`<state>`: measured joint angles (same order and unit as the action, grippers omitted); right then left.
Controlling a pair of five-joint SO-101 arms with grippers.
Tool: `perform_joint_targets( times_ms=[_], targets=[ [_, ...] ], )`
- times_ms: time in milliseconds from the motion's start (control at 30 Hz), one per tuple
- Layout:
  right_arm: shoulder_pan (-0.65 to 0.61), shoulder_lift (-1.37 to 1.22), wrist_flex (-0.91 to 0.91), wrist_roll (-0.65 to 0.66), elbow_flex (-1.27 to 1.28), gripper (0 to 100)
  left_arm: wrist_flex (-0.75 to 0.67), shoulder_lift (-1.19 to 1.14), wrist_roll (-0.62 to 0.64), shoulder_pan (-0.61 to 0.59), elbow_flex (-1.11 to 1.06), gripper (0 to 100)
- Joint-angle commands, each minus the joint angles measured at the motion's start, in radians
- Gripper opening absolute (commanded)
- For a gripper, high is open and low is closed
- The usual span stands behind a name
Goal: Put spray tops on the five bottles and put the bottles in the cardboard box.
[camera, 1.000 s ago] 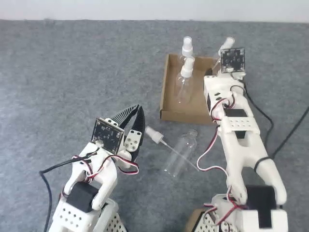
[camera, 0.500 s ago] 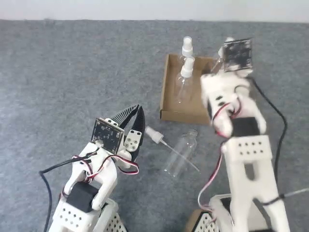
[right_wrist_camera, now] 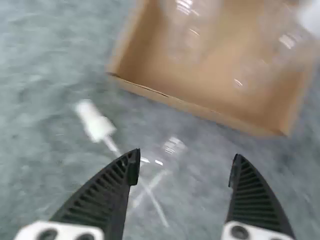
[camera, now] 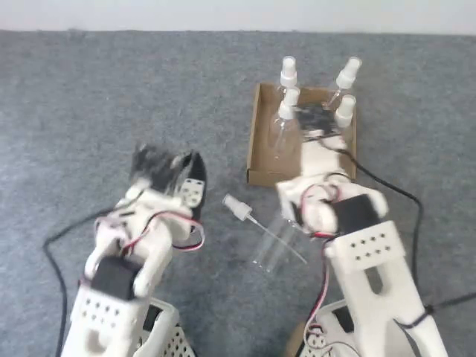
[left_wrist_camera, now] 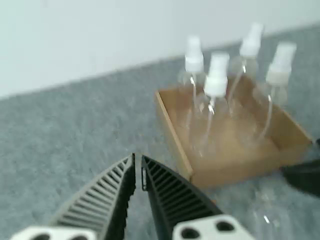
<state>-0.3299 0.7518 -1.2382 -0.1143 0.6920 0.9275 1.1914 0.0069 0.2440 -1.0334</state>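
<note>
A cardboard box (camera: pixel 274 178) is seen toward the far edge of the grey worktop (camera: pixel 111 97), right of its middle. Four bottles (camera: pixel 282 135) are stood upright inside the box, each fitted with a white spray top; two are placed along the far wall and two nearer the middle. A fifth bottle (camera: pixel 271 245) is laid on its side on the worktop just in front of the box's near wall, uncapped and partly covered by the right arm. A loose spray top (camera: pixel 238 207) is laid beside it toward the left edge, and its thin tube is stretched across the bottle's body.

The right end effector (right_wrist_camera: pixel 185 162) is held above the lying bottle with its jaws spread wide, nothing being gripped; the loose spray top is seen just outside one jaw. The left end effector (left_wrist_camera: pixel 138 161) is held over bare worktop nearer the left edge, well apart from the box, with its jaws drawn to a narrow slit and nothing between them.
</note>
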Motion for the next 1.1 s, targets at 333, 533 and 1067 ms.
perform_joint_targets(
  times_ms=[333,533,1067],
  targets=[
    [0.737,0.139,-0.005,0.477,0.239,24.2,0.135,-0.683,-0.078,0.305,0.302,25],
    [0.797,0.139,0.022,0.568,0.279,24.2,0.058,-0.864,-0.014,0.408,0.317,29],
    [0.791,0.148,0.021,0.568,0.293,24.2,-0.018,-1.194,0.041,0.373,0.421,30]
  ],
)
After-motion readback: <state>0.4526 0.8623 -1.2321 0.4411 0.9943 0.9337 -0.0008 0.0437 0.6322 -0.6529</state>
